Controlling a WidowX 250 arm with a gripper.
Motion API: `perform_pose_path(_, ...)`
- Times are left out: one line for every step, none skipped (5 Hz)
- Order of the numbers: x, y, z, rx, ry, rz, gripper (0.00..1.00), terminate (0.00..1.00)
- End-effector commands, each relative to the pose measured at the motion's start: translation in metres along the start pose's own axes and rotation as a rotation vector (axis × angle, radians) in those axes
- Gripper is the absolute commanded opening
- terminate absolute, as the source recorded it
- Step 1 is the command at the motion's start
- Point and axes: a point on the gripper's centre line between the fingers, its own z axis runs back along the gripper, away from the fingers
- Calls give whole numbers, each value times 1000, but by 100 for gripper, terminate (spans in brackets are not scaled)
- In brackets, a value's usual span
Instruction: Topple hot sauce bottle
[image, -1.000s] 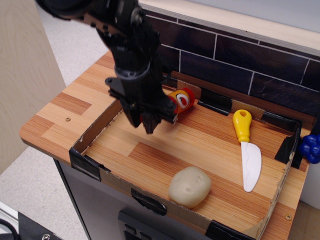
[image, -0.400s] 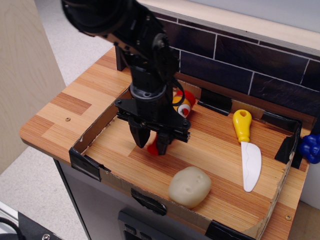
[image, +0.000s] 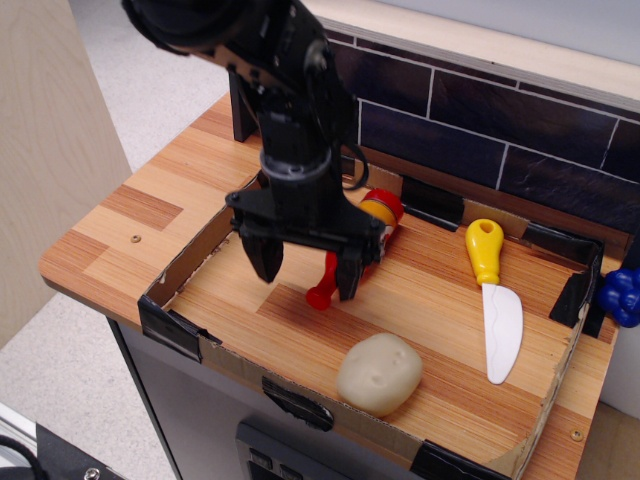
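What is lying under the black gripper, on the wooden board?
Under the open gripper lies the red hot sauce bottle, on its side, its neck pointing to the front. The gripper covers part of its body, so only part of the label can be seen.

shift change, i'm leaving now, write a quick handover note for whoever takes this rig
Gripper: open, empty, hanging just above the tray floor.
Hot sauce bottle: lying on its side in the tray, neck and cap pointing toward the front, partly hidden behind the gripper.
Toy knife and the beige lump lie apart from it.
Done: the bottle looks toppled.
Left: lift the arm clear and confirm the bottle lies flat.
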Motion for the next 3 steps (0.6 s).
perform_pose_path(16,-8,71,-113,-64,25,100,0)
perform_pose_path(16,-8,71,-113,-64,25,100,0)
perform_pose_path(16,-8,71,-113,-64,25,100,100)
